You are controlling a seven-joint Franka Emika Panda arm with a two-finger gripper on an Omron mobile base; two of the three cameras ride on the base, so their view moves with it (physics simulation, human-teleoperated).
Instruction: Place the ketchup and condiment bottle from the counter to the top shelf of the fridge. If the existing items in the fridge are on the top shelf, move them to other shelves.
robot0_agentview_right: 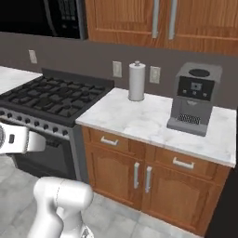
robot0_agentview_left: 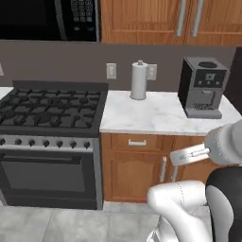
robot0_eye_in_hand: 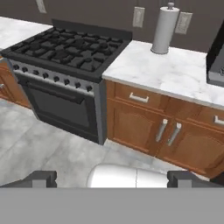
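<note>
The counter [robot0_agentview_left: 156, 116] is a white marbled slab over brown wooden cabinets, straight ahead of me; it also appears as the counter [robot0_agentview_right: 135, 118] and the counter [robot0_eye_in_hand: 175, 72]. The ketchup, the condiment bottle, the fridge with its top shelf and the existing items are all out of view. My gripper [robot0_eye_in_hand: 111, 180] is open, its two dark fingertips [robot0_eye_in_hand: 43, 178] set far apart with nothing held between them. It hangs back over the floor, well short of the cabinet fronts.
A black gas stove [robot0_agentview_left: 52, 111] with an oven stands left of the counter. On the slab are a paper towel roll [robot0_agentview_left: 139, 80] by the back wall and a grey coffee machine [robot0_agentview_left: 203, 87] at the right end. Upper cabinets [robot0_agentview_left: 160, 19] and a microwave [robot0_agentview_left: 47, 19] hang above. Grey tiled floor [robot0_eye_in_hand: 52, 144] lies in front.
</note>
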